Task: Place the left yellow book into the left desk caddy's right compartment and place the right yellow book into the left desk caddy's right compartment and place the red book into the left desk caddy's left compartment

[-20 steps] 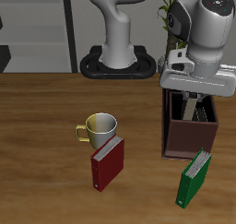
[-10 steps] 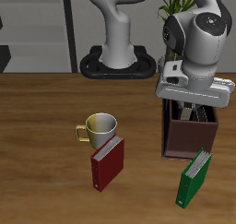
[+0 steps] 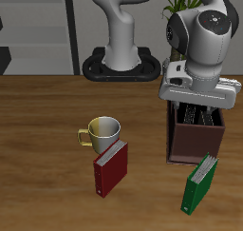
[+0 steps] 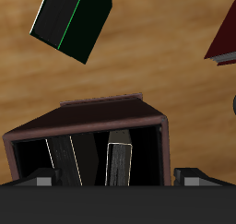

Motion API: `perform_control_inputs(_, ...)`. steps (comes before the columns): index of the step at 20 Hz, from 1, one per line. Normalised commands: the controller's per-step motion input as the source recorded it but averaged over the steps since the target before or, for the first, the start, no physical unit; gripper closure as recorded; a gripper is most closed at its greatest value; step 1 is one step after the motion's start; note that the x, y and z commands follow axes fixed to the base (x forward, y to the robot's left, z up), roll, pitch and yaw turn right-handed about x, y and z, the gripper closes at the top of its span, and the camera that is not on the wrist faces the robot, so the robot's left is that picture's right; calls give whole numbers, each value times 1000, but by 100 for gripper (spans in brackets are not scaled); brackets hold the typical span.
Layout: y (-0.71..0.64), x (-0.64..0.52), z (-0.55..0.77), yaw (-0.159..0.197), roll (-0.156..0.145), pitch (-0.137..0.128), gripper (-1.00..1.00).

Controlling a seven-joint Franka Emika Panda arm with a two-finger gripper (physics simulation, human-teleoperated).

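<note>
Dark-brown left desk caddy (image 4: 88, 140) sat directly beneath the end effector (image 3: 196, 104), grip state indiscernible; the red book (image 3: 110, 167) waited well aside, risking no rim collision.

The arm (image 3: 121, 26) is rendered in smooth pale grey, almost white, built from rounded, tube-like segments. It is carried on a flat black base plate (image 3: 121, 67) with rounded corners. The last joints (image 3: 201, 30) are formed as fat, glossy light-grey cylinders, and dark grey to black round caps and bands are seen where the segments meet. The hand (image 3: 196, 105) is shaped as a broad, boxy, light-grey block with a darker underside, from which dark parts hang. In the wrist view only a black bar of the body is shown, with two small grey square blocks set on it. No cables or screws can be made out.
</note>
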Motion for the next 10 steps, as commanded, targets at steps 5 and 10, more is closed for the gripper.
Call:
perform_control_inputs(5, -95, -66, 296, 37, -14, -36, -100)
perform_control_inputs(10, -273, 77, 137, 111, 30, 8, -100)
